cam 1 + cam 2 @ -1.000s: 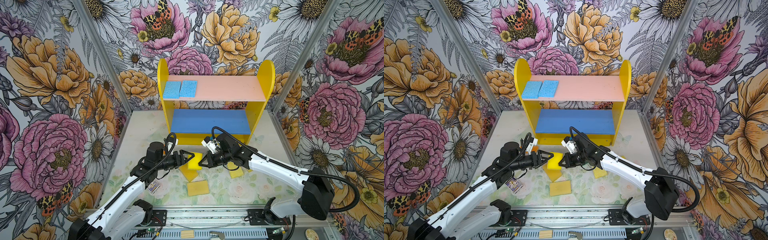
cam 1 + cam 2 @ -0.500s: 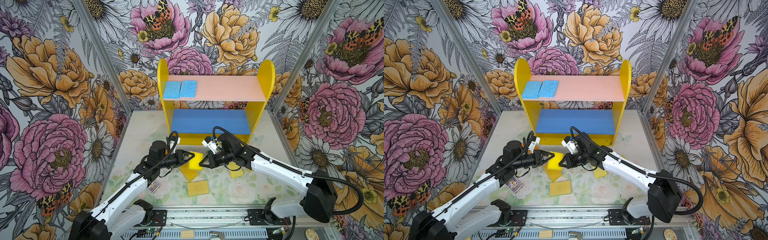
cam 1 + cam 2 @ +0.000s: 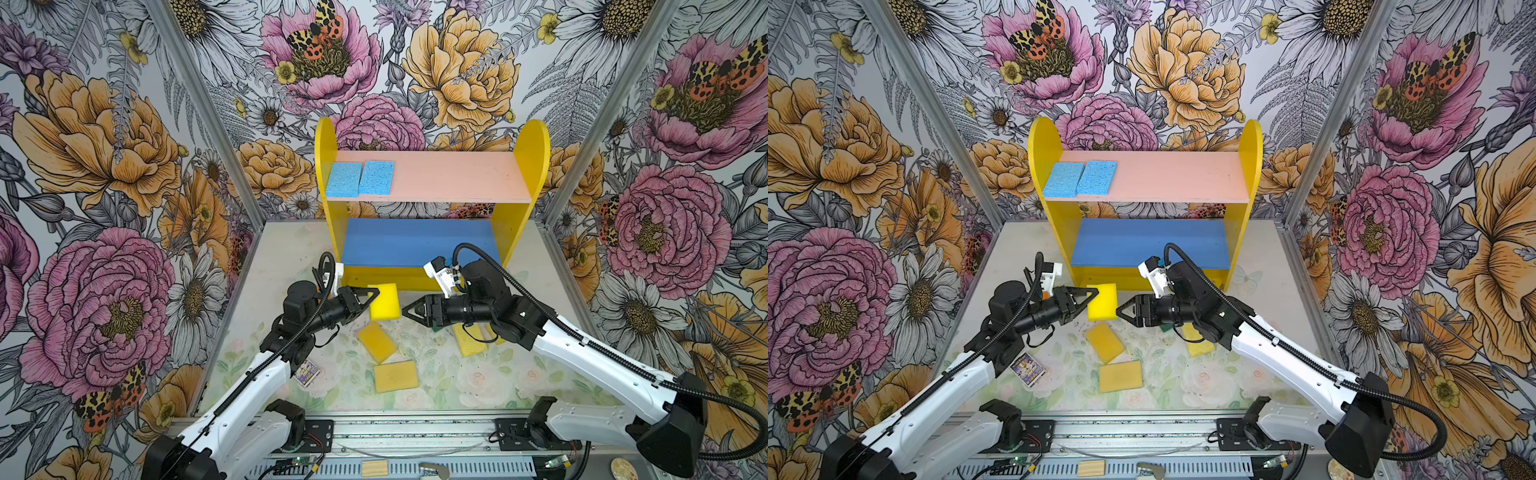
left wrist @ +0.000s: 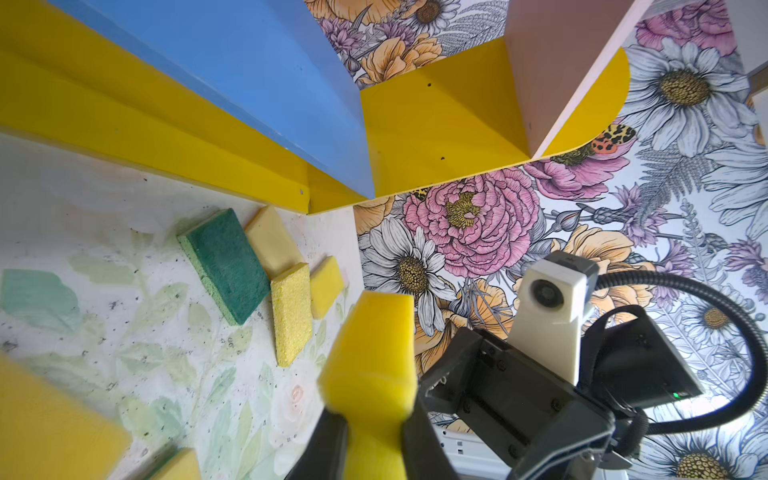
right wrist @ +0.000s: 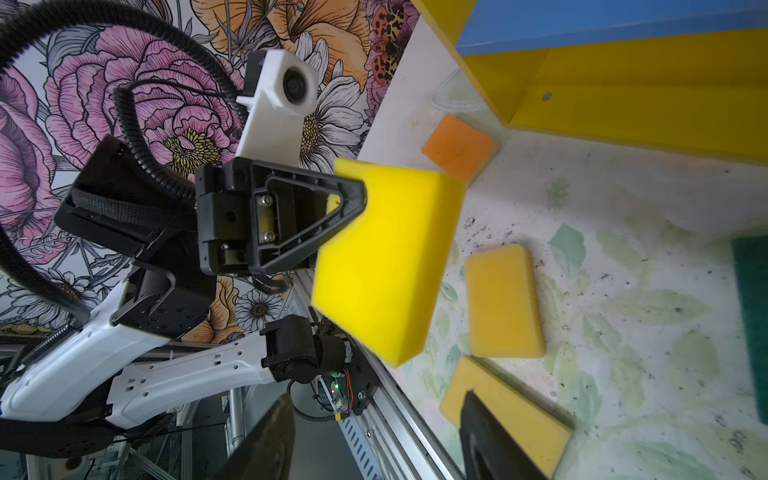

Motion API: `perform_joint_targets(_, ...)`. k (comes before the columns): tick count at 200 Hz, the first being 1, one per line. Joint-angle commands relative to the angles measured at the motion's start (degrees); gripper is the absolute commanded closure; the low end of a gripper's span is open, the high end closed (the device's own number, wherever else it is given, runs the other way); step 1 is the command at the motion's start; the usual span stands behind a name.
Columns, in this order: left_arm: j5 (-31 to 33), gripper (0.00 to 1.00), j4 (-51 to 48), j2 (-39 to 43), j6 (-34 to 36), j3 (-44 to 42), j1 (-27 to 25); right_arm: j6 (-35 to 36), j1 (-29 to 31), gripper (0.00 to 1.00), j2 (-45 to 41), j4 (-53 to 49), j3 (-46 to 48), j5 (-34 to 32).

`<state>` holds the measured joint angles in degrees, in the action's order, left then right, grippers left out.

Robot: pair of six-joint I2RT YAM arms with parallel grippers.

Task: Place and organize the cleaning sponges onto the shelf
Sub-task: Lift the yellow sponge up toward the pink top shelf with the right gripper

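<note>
A bright yellow sponge (image 3: 385,301) (image 3: 1104,301) hangs upright above the table in front of the shelf (image 3: 528,141). My left gripper (image 3: 374,297) (image 4: 374,432) is shut on its left edge. Just right of the sponge, my right gripper (image 3: 405,312) (image 5: 376,415) stands open with nothing between its fingers. Two light blue sponges (image 3: 343,179) (image 3: 376,177) lie side by side at the left end of the pink board (image 3: 457,178). The blue board (image 3: 415,243) is bare. On the table lie more yellow sponges (image 3: 377,341) (image 3: 395,376) (image 3: 468,345), a green one (image 4: 226,264) and an orange one (image 5: 459,146).
A small purple card packet (image 3: 306,372) lies on the table by my left arm. A pale wooden block (image 3: 374,468) sits on the front rail. Flowered walls close in the table on the left, right and back.
My left gripper has closed on the yellow sponge. My right gripper, which held it before, has opened and let go, drawing back a little to the right.
</note>
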<state>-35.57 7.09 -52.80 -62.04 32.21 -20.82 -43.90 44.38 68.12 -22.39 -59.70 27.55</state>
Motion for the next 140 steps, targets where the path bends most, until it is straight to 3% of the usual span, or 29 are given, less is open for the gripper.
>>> perform_joint_targets(1,1.22,0.81,4.13,0.59,-2.5,1.1,-0.08,-2.46,0.71,0.34,0.52,3.33,-1.57,-1.79)
perform_joint_targets(94,1.45,0.81,5.58,2.35,-4.69,3.21,-0.95,-5.19,3.43,0.34,2.41,8.2,-2.26,-1.96)
perform_joint_targets(140,1.6,0.81,6.83,1.56,-4.97,3.34,-3.07,-6.32,3.43,0.41,2.89,10.25,-2.5,-3.11)
